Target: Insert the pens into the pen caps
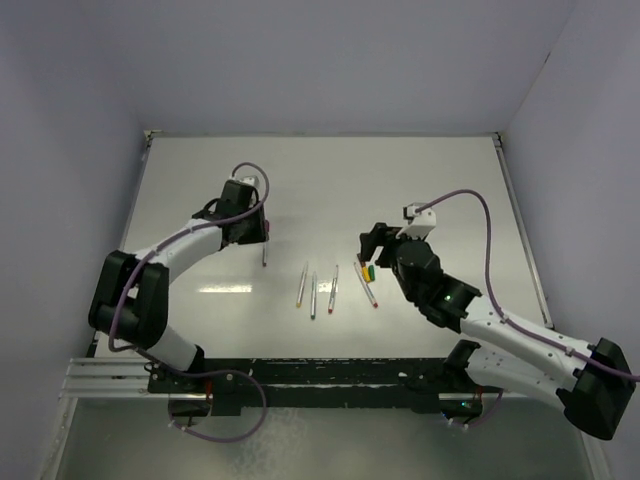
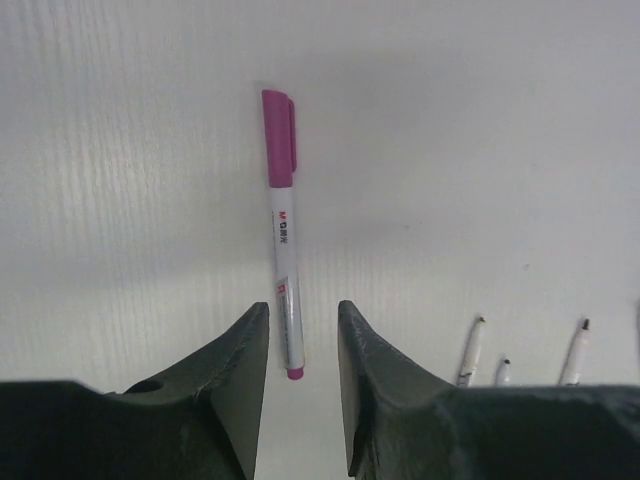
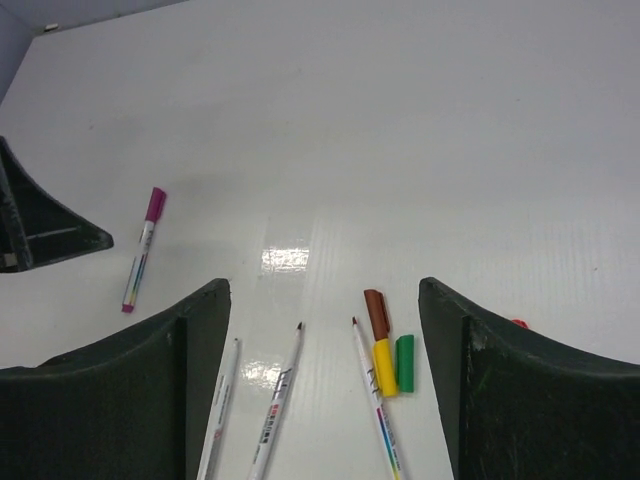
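Pens lie in 2 spots on the surface point(image 1: 430, 180). The magenta pen point(image 2: 283, 262) rests flat and alone on the left, with the magenta cap point(image 2: 278, 135) seated on its far end, so I judge it finished. The left pincer point(image 2: 303, 312) stands over its tail, fingers spread with a gap showing on either side of the barrel, so it pinches nothing. That pose suits either a let-go or a grip about to be taken; I cannot tell which.

Near the middle, 3 bare pens point(image 1: 313, 295) lie roughly parallel and close together, none capped. A 4th pen point(image 3: 375, 395) lies just to their right. Beside it sits the yellow cap point(image 3: 384, 367), close enough that I cannot tell whether the 2 touch. The dark red cap point(image 3: 376, 313) lies end to end with the yellow one, and the green cap point(image 3: 404, 362) is just beside it. A red speck at the right finger's edge is probably the red cap point(image 3: 519, 323), mostly hidden.

The right pincer point(image 3: 325, 290) hovers above this cluster, spread wide and holding nothing. The caps fall between its fingers in the wrist view, which fits lining up to lift 1 of them.

By my count 1 of 5 pairs is done. The caps sit so tightly that closing on 1 could shove its neighbours or roll the 4th pen.
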Controlling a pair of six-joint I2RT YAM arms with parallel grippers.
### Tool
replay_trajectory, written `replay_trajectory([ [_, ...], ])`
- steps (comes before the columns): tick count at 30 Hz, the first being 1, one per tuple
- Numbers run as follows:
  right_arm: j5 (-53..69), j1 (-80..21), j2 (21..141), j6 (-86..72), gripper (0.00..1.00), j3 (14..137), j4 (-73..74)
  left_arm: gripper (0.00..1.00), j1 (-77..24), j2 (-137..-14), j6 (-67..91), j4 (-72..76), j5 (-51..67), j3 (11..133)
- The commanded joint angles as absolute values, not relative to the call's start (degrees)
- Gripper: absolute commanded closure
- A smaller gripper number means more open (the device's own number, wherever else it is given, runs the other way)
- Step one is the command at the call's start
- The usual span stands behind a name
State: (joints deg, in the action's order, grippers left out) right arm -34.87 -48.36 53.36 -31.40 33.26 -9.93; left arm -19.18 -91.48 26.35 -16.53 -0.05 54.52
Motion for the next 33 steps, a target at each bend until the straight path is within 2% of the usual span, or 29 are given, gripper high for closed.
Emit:
replay_trajectory([
  [1, -35.80, -45.94, 53.74, -32.96, 0.23, 32.93, -11.34, 0.64, -21.11, -82.87, 27.00, -15.84, 1.99, 53.80],
  [8, -25.65, -35.74, 56.73, -37.88, 0.32, 32.08, -8.95, 0.65, -32.32, -78.53, 30.97, -17.42, -2.59, 49.54],
  [17, -23.83, -35.50, 60.19, -40.15, 0.39, 31.08, -8.17, 0.65, -40.53, -78.98, 35.05, -17.57, -5.48, 45.45],
  [33, -20.01, -35.44, 56.52, -40.62, 0.46, 26.91, -11.14, 0.64, -47.76, -86.95, 37.00, -15.48, -8.70, 47.47],
])
